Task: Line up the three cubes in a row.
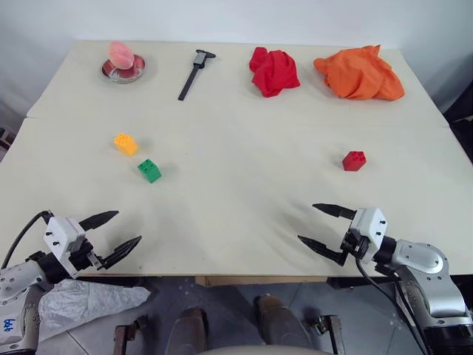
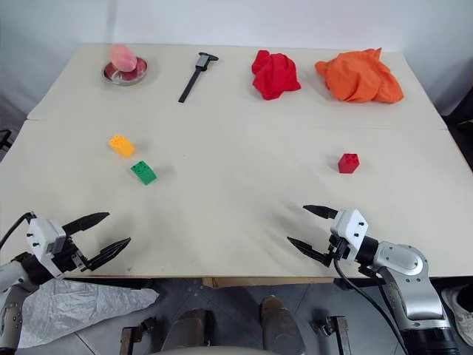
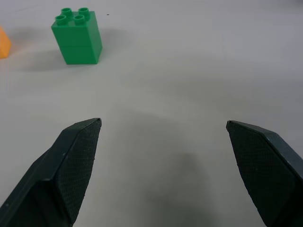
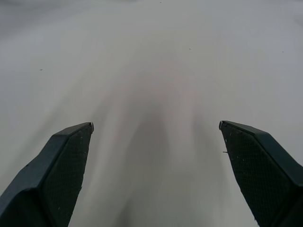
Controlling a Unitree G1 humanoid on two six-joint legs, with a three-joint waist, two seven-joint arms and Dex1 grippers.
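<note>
Both our black two-fingered grippers, left (image 1: 117,230) and right (image 1: 316,224), gape empty nearer than the green studded plastic cube (image 1: 149,170); yellow-orange cube (image 1: 126,143) just beyond it, red cube (image 1: 354,160) well apart.

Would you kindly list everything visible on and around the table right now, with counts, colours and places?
yellow-orange cube: 1, yellow-orange, left part of the table, just behind the green one
green cube: 1, green, left part, studs up
red cube: 1, red, right part, alone
red cloth: 1, red, crumpled, far edge, right of centre
orange cloth: 1, orange, crumpled, far right corner
caliper: 1, black, far edge, left of centre
dish: 1, metal with red inside, far left corner, holding a pink object
table: 1, cream
left end effector: 1, black fingers, open, near left edge
right end effector: 1, black fingers, open, near right edge
</note>
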